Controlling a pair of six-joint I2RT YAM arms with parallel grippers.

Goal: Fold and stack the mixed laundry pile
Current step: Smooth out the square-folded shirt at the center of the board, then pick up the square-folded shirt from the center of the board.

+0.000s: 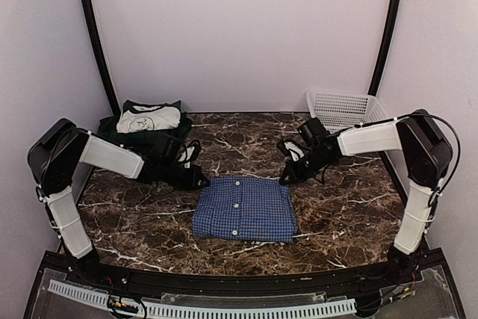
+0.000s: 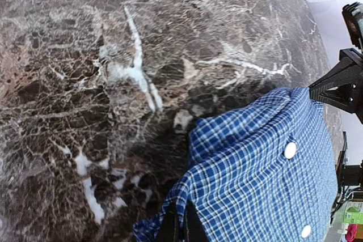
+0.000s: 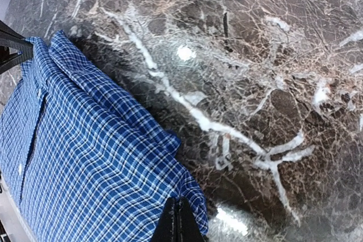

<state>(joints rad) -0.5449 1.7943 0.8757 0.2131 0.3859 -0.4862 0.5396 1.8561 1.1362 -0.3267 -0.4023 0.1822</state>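
1. Left gripper point(image 1: 202, 179): fingers together, clamped on the far-left corner of the blue-and-white small-check button shirt point(image 1: 244, 209). Right gripper point(image 1: 287, 178): fingers together, clamped on the far-right corner of the same shirt.
2. Shirt is folded to a rough rectangle, button strip up. It lies mid-table on the dark brown marble-pattern tabletop point(image 1: 343, 214), between the two arms.
3. Top view only: other laundry sits at the back-left corner, a white-and-cream garment point(image 1: 149, 118) folded on top of dark green cloth point(image 1: 112, 126). White plastic lattice basket point(image 1: 345, 107) is at back-right behind the right arm, well apart from the shirt.
4. Left wrist view only: shirt corner is bunched around the closed fingers at the bottom edge. Two white buttons point(image 2: 290, 150) show close up, and the right gripper's black fingers sit at the shirt's other far corner.
5. Right wrist view only: shirt edge stands up as a ridge with shadow beside it, and the corner is tucked between the closed fingers. Left gripper's black tip shows at the far corner, and there is a lamp glare spot point(image 3: 185, 52) on the tabletop.
6. Writing: dark print on the white-and-cream garment, too small to read.
7. In the way: in the top view each gripper covers the corner it grips, and the left forearm overlaps the near edge of the dark green cloth.
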